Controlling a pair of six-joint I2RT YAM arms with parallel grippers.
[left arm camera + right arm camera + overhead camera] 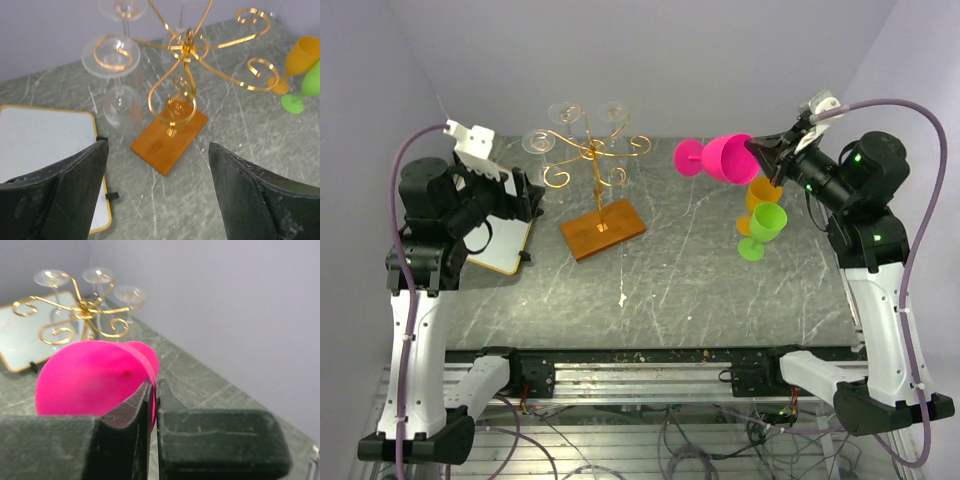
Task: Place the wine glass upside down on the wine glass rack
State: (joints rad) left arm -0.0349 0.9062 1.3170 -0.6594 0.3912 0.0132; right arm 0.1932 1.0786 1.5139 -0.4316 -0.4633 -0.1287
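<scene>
Pink wine glass (720, 158) is up in the air, tipped on its side, foot pointing toward the wine glass rack (592, 160) but well apart from it! Right fingers (130, 410) pinch its rim. Left fingers (75, 185) are spread wide, gripping nothing, by the white board (505, 240). Three clear glasses (565, 112) hang inverted on the gold scrolls. Orange glass (763, 195) and green glass (760, 228) sit on the marbled worktop (670, 290).

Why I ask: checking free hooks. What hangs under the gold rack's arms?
Three clear glasses hang upside down on the rack, far side; near arms are bare. Bowls barely show.
</scene>
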